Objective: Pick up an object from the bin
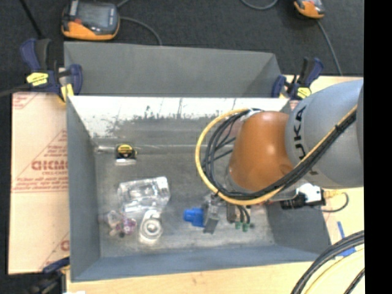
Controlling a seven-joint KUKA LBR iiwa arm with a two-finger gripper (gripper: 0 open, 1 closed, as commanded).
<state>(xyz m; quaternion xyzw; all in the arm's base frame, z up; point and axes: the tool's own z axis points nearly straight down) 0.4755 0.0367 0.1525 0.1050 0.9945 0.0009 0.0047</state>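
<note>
Black letters "UKA" can be read on the grey arm link, up and right of the gripper.

The metal bin looks matt, the clear plastic bag glossy.

Hand low in grey bin, just beside small blue object, clear plastic packet nearby

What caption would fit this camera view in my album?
Gripper low in a grey bin beside a blue piece; clear bag and tape measure lie further off.
</note>
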